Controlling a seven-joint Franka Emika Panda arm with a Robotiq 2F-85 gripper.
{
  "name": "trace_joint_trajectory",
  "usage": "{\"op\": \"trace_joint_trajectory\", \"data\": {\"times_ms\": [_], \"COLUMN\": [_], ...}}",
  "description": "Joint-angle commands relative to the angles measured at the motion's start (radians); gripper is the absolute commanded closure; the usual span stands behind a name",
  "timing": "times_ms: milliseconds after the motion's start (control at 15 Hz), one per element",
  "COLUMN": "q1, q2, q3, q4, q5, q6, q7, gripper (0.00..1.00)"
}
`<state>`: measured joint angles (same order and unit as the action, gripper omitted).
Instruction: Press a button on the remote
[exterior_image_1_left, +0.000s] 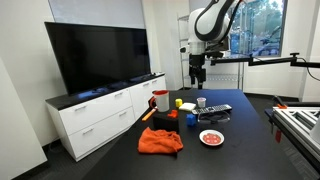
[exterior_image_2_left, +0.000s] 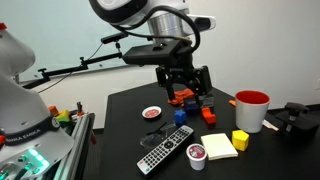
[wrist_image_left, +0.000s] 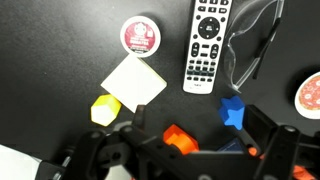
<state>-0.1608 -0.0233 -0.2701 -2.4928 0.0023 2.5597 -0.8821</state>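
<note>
The end effector (exterior_image_2_left: 185, 92) hangs above the black desk (exterior_image_2_left: 275, 160) with its jaws spread wide and nothing between them. In the wrist view only its dark frame shows along the bottom edge, cut off by the picture, and the fingertips are hard to pick out.

The remote (wrist_image_left: 205, 50) lies flat on the desk, keys up, well apart from the end effector. In the wrist view it sits in the upper middle, its top end cropped by the edge. In an exterior view (exterior_image_2_left: 165, 152) it lies at the near side of the desk, just beside a small round tub (exterior_image_2_left: 197, 155) with a red top. In an exterior view taken from farther off (exterior_image_1_left: 215, 109) it is only a small dark bar, with no keys legible.

A yellow pad (wrist_image_left: 134, 80) lies near the remote's side. A pair of clear safety glasses lies just beside the remote's other side, faint against the dark top. A blue block (wrist_image_left: 232, 110) sits near the remote's lower end. An orange block (wrist_image_left: 176, 137) is partly hidden by the end effector's frame. A white-rimmed plate (wrist_image_left: 310, 92) is cut off at the edge.
</note>
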Motion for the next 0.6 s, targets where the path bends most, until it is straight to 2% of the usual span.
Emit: {"op": "trace_joint_trajectory", "data": {"times_ms": [0,267,533], "q1": [-0.017,-0.017,-0.029], "q2": [-0.002,-0.002,0.035], "q3": [0.019,0.019,0.016], "q4": [-0.004,-0.008,-0.018], "q5": [-0.004,-0.007,-0.072], "q6": [0.009,0.019,0.098], "q7": [0.007,0.015,0.14], "gripper": [0.0,0.0,0.0]}}
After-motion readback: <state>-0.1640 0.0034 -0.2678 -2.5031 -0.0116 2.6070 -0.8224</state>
